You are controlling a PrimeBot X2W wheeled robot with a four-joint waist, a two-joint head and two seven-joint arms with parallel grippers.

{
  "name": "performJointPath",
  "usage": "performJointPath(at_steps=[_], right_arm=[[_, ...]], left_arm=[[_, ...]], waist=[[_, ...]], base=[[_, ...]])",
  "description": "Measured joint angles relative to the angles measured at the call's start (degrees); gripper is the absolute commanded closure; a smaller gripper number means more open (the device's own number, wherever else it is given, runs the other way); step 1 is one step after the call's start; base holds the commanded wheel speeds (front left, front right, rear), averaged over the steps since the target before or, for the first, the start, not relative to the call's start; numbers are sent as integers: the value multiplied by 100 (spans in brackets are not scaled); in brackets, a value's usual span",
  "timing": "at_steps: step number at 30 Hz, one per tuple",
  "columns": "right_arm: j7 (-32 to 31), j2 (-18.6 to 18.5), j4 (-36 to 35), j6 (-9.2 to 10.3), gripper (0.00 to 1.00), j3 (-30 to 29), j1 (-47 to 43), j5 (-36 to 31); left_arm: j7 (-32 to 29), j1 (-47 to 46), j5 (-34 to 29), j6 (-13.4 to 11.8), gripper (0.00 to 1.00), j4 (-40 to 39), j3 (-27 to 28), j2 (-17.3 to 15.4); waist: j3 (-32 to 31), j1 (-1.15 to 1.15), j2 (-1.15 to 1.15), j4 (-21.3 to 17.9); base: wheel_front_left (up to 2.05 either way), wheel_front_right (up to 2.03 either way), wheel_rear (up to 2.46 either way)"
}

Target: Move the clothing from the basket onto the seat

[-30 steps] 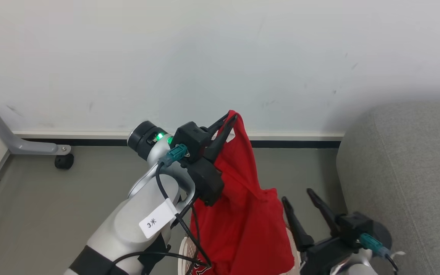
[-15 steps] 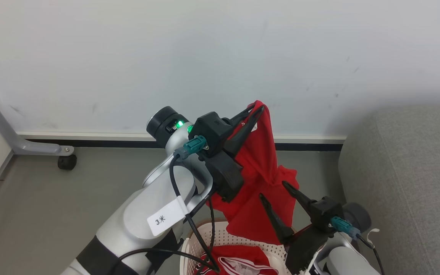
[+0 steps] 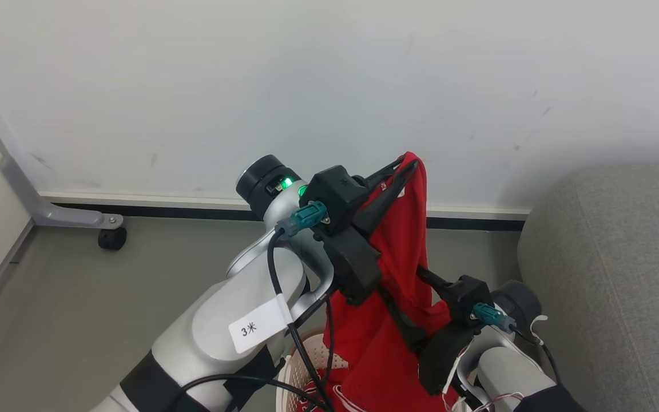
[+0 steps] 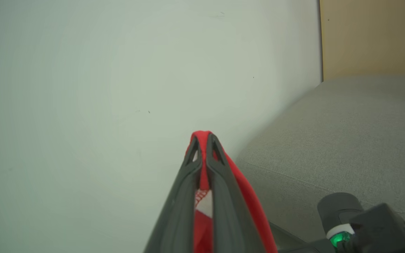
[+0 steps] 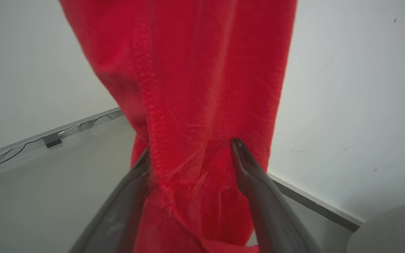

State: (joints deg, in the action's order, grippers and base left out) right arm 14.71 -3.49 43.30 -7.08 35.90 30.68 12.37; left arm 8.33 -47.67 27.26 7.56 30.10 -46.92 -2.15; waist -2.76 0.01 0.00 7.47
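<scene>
A red garment of the clothing (image 3: 407,246) hangs in the air, pinched at its top by my left gripper (image 3: 408,164), which is shut on it. In the left wrist view the fingertips of the left gripper (image 4: 202,140) clamp the red fold. My right gripper (image 3: 401,280) is open, lower down. Its fingers straddle the hanging cloth (image 5: 195,88) in the right wrist view, the right gripper (image 5: 192,154) spread wide. The basket (image 3: 301,359) sits below at the bottom edge, with more red cloth with white trim (image 3: 321,400) in it. The grey seat (image 3: 621,274) is to the right.
A white wall (image 3: 249,86) with a dark baseboard stands close behind the arms. A grey metal leg with a black caster (image 3: 112,237) rests on the grey floor at the left. Open floor (image 3: 106,309) lies left of the basket.
The head camera has shifted. My right gripper has moved in onto the hanging garment, its open fingers now on either side of the cloth. The left gripper keeps its hold.
</scene>
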Motion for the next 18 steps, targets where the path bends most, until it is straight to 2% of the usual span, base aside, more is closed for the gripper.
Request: performJointPath(at_steps=[1, 3, 4, 5, 10, 17, 18], right_arm=[[0, 0, 0, 0, 0, 0, 0, 0], [0, 0, 14, 0, 49, 114, 65, 126], [0, 2, 13, 0, 66, 224, 90, 245], [0, 2, 13, 0, 98, 224, 90, 245], [-1, 3, 26, -2, 100, 369, 90, 411], [-1, 2, 75, -5, 100, 321, 89, 659], [-1, 2, 74, -5, 100, 271, 81, 697]], left_arm=[[0, 0, 0, 0, 100, 0, 0, 0], [-19, 0, 11, 0, 100, -40, -7, -2], [-24, 0, 44, 0, 100, -58, -5, -2], [-24, 0, 44, 0, 100, -58, -5, -2], [-73, 12, 53, 0, 100, -38, 19, -16], [-73, 289, 153, -107, 100, 78, 155, -244], [-68, 352, 169, -109, 84, 85, 171, -267]], waist=[[0, 0, 0, 0], [4, 0, 0, 19], [4, 0, 0, 38], [4, 0, 0, 38], [4, 0, 0, 61], [-4, 0, 0, -62], [-7, 0, 0, -89]], base=[[0, 0, 0], [0, 0, 0], [0, 0, 0], [0, 0, 0], [0, 0, 0], [0, 0, 0], [0, 0, 0]])
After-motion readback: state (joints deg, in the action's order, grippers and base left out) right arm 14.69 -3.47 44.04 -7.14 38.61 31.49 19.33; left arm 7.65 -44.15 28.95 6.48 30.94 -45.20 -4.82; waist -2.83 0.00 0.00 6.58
